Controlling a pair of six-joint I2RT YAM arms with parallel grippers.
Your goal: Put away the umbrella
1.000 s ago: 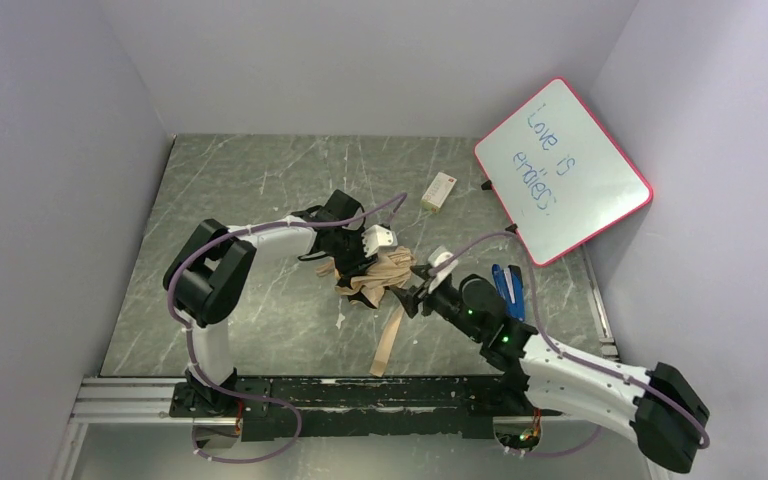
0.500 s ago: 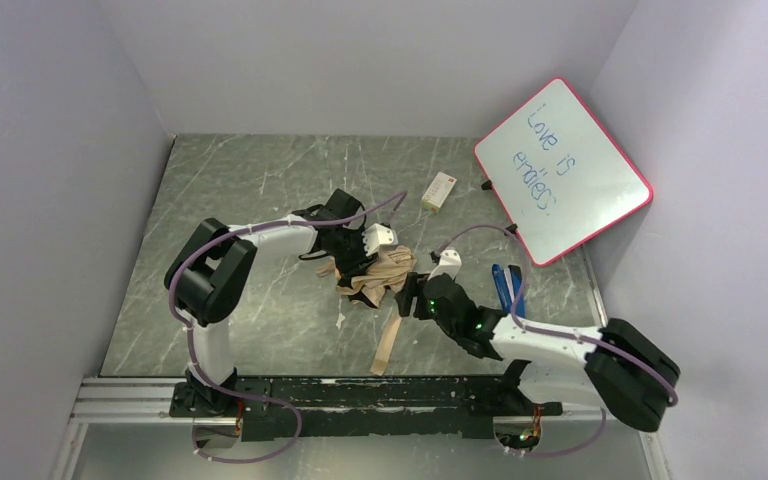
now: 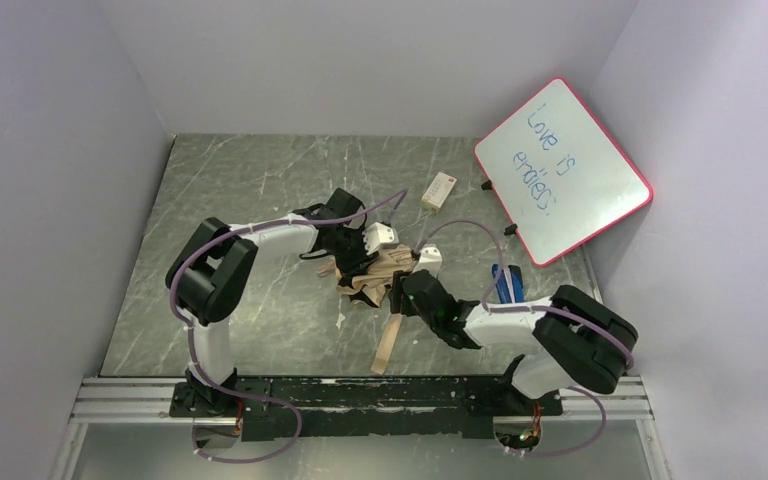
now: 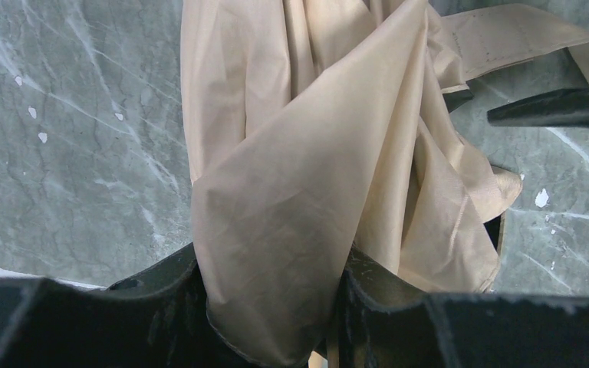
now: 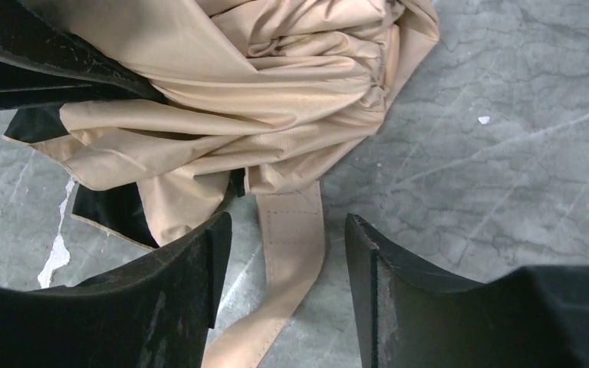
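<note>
**Stage shown: gathering the canopy.** The umbrella, a crumpled tan bundle with some black lining exposed, lies mid-way across the marble-patterned tabletop.

- **Left gripper**: clamped on a fold of tan canopy.
- **Right gripper**: jaws apart, straddling the strap, which lies flat and is apparently untouched.
- **Next move, by judgement:** close on the strap near its root, then wind it round the canopy while the left grip holds.
- **Hidden or cut off:** handle, shaft and ribs cannot be made out. Overhead, the left gripper covers the bundle's upper left part and the right one only its right edge. The strap's free end is cut off in the right wrist view.
</note>
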